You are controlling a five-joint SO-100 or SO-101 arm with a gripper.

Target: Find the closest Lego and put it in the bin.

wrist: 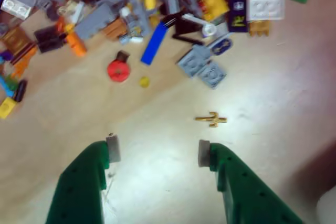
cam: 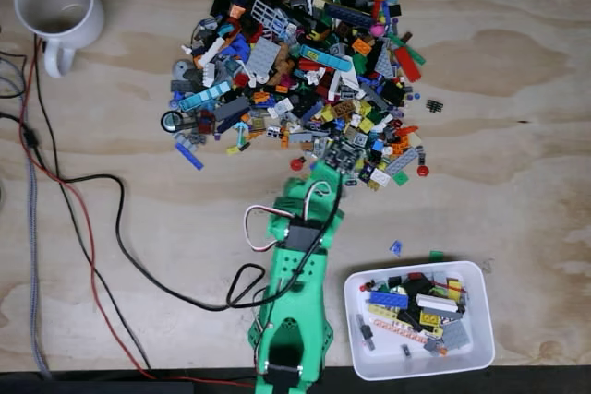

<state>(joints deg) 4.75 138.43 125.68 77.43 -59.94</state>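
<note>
Fixed view: even bright light, sharp, soft shadows. Wrist view: blurred throughout, glare patch on worktop [wrist: 173, 145] between fingers [wrist: 112, 148], dark shadow lower right.

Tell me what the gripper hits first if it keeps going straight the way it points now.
Judging from the wrist view, the open gripper first crosses bare table, then probably the small yellow stud or the blue bar at the pile's edge. The tan piece sits off to the right. Depth is unclear.
</note>
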